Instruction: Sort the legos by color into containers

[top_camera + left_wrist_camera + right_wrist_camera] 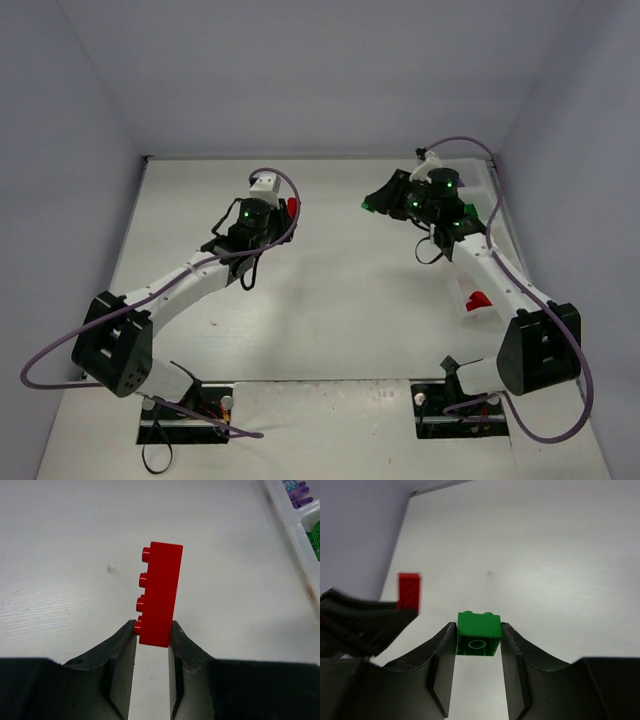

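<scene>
While my left gripper [152, 630] pinches a red brick [161, 590] by one end, my right gripper [478, 628] clamps a green brick [479, 624] across its sides. Both hang over the table [60, 555], tray [300, 527] off right.

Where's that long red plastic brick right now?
The long red plastic brick is pinched at its lower end in the left gripper, over the white table, left of centre in the overhead view.
</scene>
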`<state>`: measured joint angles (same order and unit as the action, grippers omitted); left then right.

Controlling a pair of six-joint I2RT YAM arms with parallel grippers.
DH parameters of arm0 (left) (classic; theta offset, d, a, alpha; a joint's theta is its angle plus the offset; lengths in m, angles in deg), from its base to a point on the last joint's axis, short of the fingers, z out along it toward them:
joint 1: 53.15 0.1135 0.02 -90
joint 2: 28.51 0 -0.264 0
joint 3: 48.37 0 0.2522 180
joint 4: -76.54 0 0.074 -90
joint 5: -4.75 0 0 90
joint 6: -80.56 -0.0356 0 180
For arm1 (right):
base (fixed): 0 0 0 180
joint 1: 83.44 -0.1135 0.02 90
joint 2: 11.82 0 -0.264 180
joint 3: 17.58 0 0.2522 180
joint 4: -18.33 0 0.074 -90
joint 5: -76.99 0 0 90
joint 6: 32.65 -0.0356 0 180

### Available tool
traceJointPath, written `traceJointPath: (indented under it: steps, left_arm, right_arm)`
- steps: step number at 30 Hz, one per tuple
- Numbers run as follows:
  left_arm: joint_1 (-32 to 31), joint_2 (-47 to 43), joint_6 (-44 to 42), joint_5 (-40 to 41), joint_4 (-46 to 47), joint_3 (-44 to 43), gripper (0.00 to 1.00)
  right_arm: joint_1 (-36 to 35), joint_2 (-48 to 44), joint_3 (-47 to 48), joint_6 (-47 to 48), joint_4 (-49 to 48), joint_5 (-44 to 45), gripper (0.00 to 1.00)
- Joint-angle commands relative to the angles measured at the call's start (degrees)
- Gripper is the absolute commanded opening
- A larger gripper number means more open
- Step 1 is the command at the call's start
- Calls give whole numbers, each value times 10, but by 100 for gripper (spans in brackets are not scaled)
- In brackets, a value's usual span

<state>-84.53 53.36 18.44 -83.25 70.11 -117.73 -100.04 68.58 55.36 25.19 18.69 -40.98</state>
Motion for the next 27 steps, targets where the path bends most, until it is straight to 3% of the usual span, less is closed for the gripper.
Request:
traceJointPath:
  steps: [1, 8, 11, 16, 23, 26, 27]
  left_arm:
    - [-1, -20, -4, 7, 15, -25, 0]
    - [-1, -71, -44, -16, -23, 0, 0]
    - [-2, -97, -65, -52, -42, 13, 0]
    - [-2, -133, -87, -106, -72, 27, 0]
    - [-2, -165, -97, -124, -97, 51, 0]
    - [-2, -163, -100, -129, -101, 50, 0]
    - [-2, -160, -102, -132, -101, 46, 0]
  right_arm:
    - [48, -32, 6, 79, 53, 101, 0]
    - [133, 11, 53, 95, 94, 342, 0]
    - [162, 45, 73, 90, 91, 389, 0]
    - [200, 122, 121, 105, 86, 404, 0]
    - [217, 208, 168, 116, 85, 365, 11]
    - [217, 233, 181, 116, 88, 338, 20]
    - [217, 237, 182, 114, 88, 337, 31]
